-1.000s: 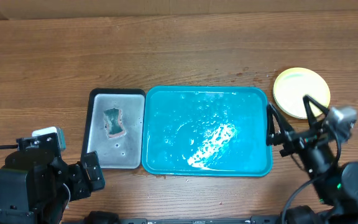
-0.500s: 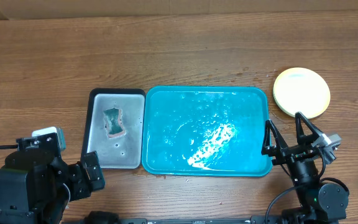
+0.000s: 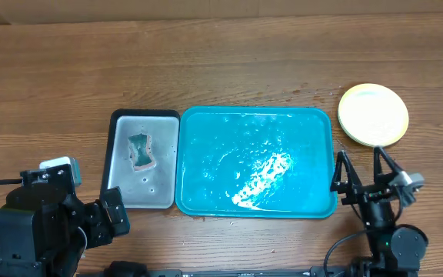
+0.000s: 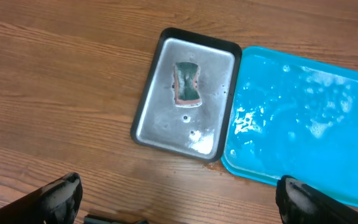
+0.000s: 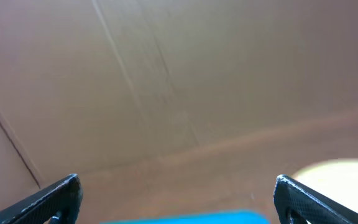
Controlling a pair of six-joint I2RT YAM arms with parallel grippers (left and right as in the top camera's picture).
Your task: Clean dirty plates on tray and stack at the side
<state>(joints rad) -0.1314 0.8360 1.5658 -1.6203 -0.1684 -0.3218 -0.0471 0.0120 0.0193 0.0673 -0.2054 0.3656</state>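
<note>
Right gripper has its jaws spread wide with nothing between them, fingers pointing roughly level toward the far side, just off the right edge of the turquoise tray. In the R wrist cam both fingertips sit far apart at the bottom corners. The view past them is blurry: brown creased cardboard-like wall, a strip of table and a pale plate edge low on the right.

Left gripper is also wide apart and holding nothing, up above the table's near left side.

Tray surface is wet and shiny, with droplets and a white glare patch. Touching its left edge is the grey metal tray w/ black rim. A green-topped sponge lies in its far half.

The plates are on bare wood just off the tray's far right corner, yellow-green one on top. Cnt tell how many are under it.

Table is brown wood grain, and a cardboard edge runs along the far side
</note>
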